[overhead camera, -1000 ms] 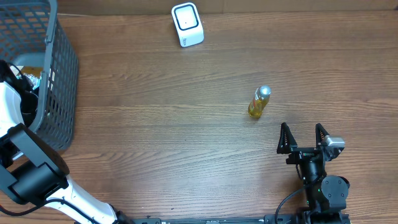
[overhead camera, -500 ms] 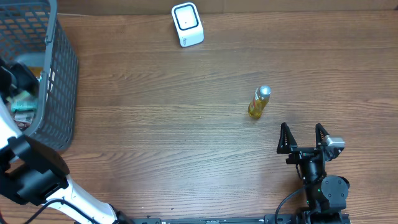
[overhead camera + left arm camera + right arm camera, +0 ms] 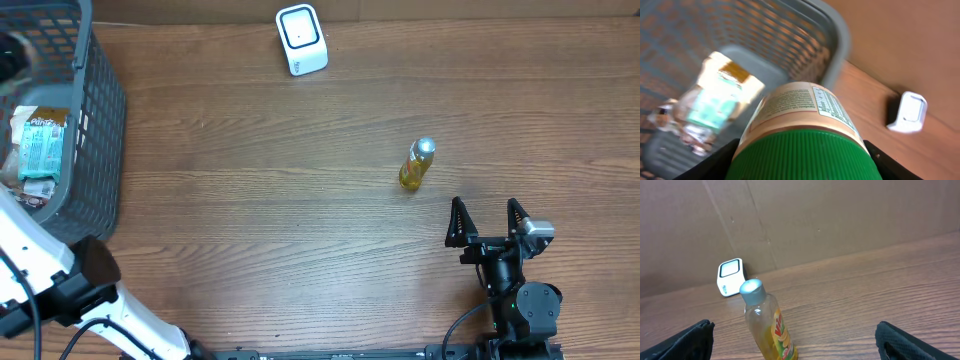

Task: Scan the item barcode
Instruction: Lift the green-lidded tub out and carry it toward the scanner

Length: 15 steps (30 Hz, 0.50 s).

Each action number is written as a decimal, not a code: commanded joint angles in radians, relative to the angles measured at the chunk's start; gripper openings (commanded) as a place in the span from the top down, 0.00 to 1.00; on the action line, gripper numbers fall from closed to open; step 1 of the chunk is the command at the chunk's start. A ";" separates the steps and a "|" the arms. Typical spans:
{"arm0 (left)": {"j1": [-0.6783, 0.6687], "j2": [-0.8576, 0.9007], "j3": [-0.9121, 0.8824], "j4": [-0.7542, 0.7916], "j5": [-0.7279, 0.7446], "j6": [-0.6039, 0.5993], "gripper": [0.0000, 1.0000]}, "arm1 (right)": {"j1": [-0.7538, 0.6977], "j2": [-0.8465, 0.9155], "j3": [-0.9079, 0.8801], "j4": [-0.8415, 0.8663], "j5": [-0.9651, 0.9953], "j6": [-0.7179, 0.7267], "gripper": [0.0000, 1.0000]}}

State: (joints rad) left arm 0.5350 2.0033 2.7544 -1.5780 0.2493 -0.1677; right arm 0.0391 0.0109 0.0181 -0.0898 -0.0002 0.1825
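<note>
Green ribbed lid [image 3: 802, 155] fills the bottom of the left wrist view. It tops a jar [image 3: 800, 107] with a beige label and fine print. Left claw [image 3: 802, 167] is clenched on the jar, with dark fingers [image 3: 715, 162] showing at either side of the lid. The jar hangs in the air over the grey mesh basket [image 3: 835, 30], close to a rim corner. Down in the basket lies a teal-and-white packet [image 3: 722, 97], blurred, with crumpled wrappers beside it. The white scanner [image 3: 907, 112] shows past the jar, off to the right and well apart from the basket.

Overhead, the basket sits at the far left edge of the wooden surface [image 3: 250, 220]. The white left arm [image 3: 30, 250] rises from the bottom-left corner. Its claw is only a dark blur near the top-left corner there, and the jar cannot be made out in that view. The scanner stands at the far edge of the surface, its dark-rimmed face showing to the overhead camera.

A small bottle [image 3: 417, 165] of yellow liquid with a silver cap stands upright right of centre. Right claw [image 3: 488, 222] is released, jaws spread wide with nothing between them. It is near the bottle on the near side but apart from it. In the right wrist view the bottle stands in front of the claw, with the scanner behind it to the left, against a cardboard wall [image 3: 840, 220].
</note>
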 commanded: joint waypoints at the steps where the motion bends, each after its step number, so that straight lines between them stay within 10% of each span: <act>1: -0.089 -0.023 0.049 -0.044 0.040 -0.019 0.45 | -0.004 -0.008 -0.010 0.006 -0.002 -0.004 0.00; 15: -0.481 -0.023 0.027 -0.111 0.020 -0.059 0.42 | -0.004 -0.008 -0.010 0.006 -0.002 -0.004 0.00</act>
State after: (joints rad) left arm 0.1284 2.0033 2.7758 -1.6924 0.2619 -0.1928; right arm 0.0391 0.0109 0.0181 -0.0898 -0.0002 0.1825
